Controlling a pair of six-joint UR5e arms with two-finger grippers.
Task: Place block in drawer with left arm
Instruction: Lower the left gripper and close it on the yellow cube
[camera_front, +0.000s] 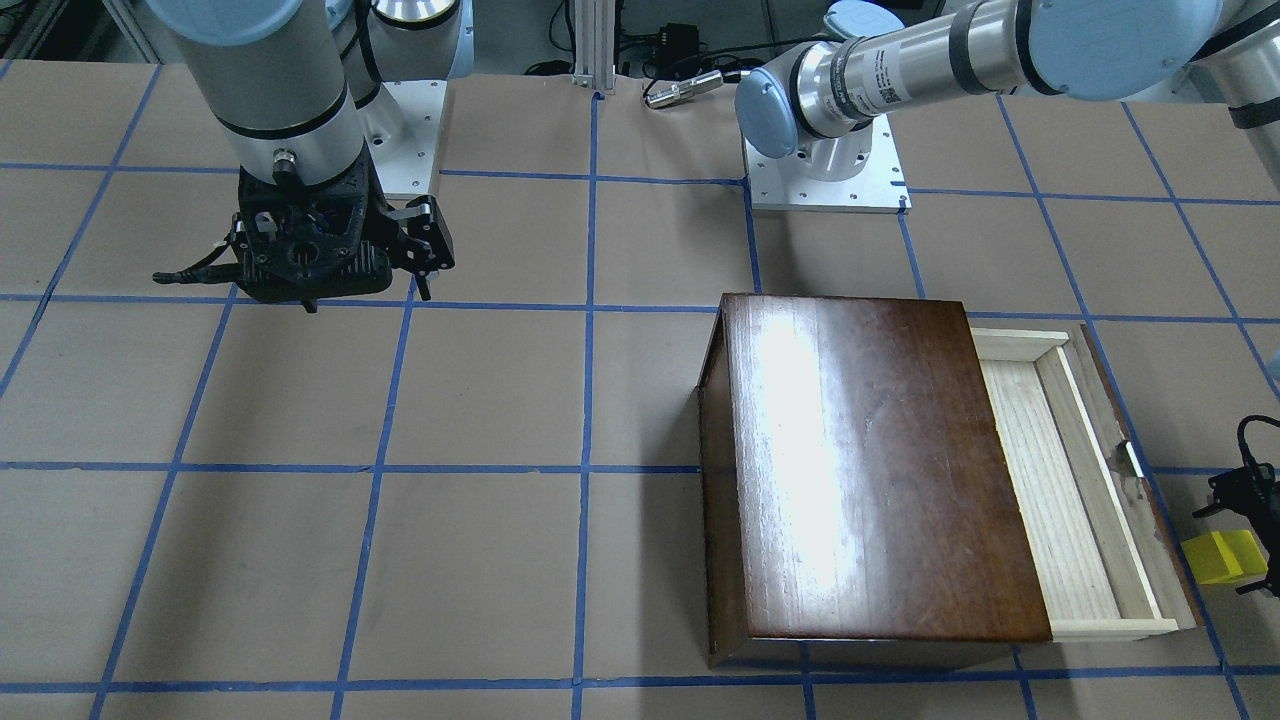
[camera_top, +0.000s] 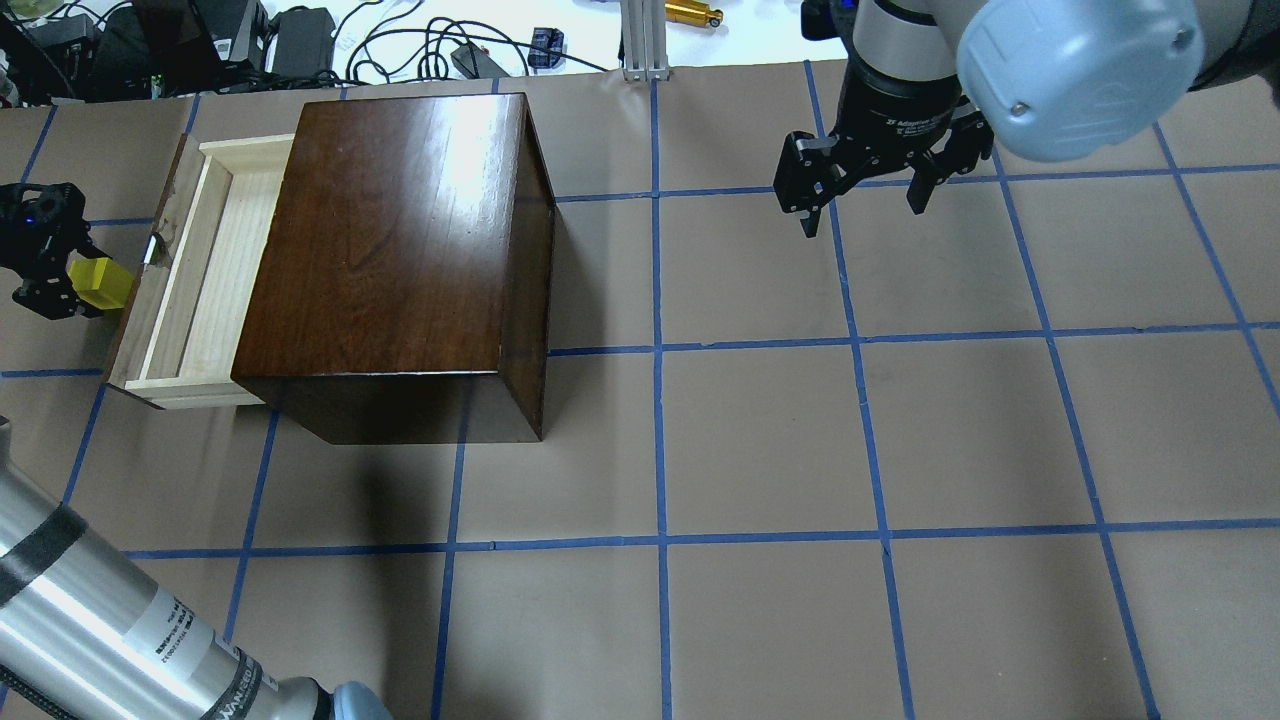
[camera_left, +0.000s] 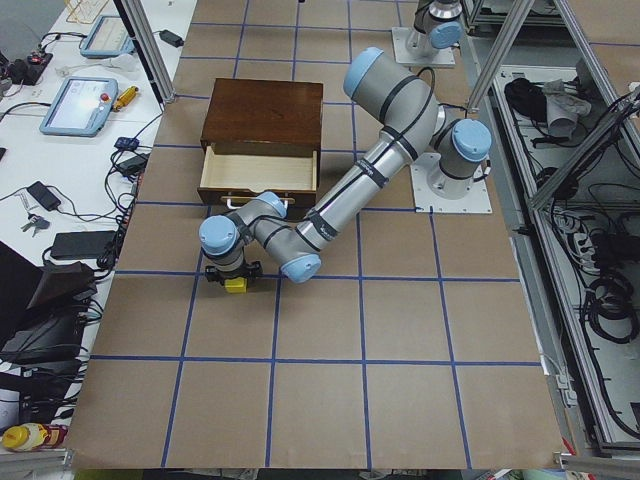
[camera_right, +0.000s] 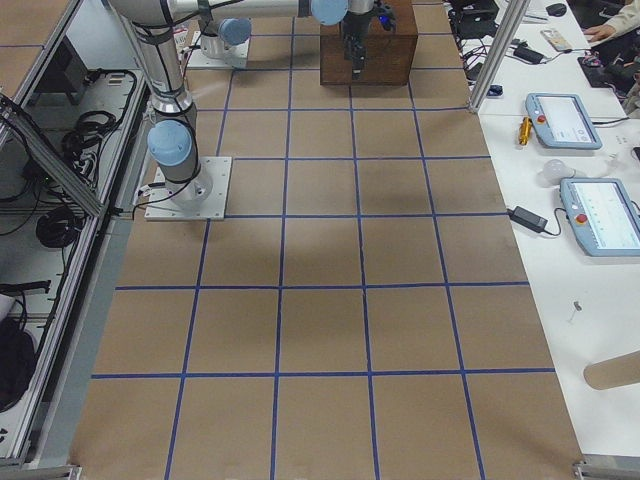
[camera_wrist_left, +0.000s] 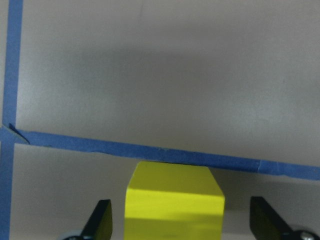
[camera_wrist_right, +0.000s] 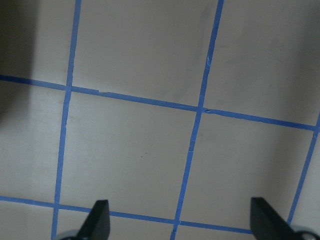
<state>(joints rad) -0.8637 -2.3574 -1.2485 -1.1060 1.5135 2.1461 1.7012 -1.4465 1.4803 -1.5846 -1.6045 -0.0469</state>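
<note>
The yellow block (camera_wrist_left: 174, 202) sits on the brown table paper between my left gripper's fingers (camera_wrist_left: 101, 220), with a gap on each side. My left gripper (camera_top: 60, 262) is open around it, just outside the drawer's dark front panel. The block also shows in the overhead view (camera_top: 100, 283) and the front view (camera_front: 1222, 556). The drawer (camera_top: 190, 270) is pulled out of the dark-brown box (camera_top: 400, 250); its pale-wood tray holds nothing. My right gripper (camera_top: 865, 205) is open and empty, above the table far from the box.
The box also shows in the front view (camera_front: 870, 460), with the drawer (camera_front: 1060, 480) open toward the table's end. Blue tape lines grid the table. Cables and power bricks (camera_top: 300, 40) lie beyond the far edge. The arm bases (camera_front: 825, 170) stand at the robot's side.
</note>
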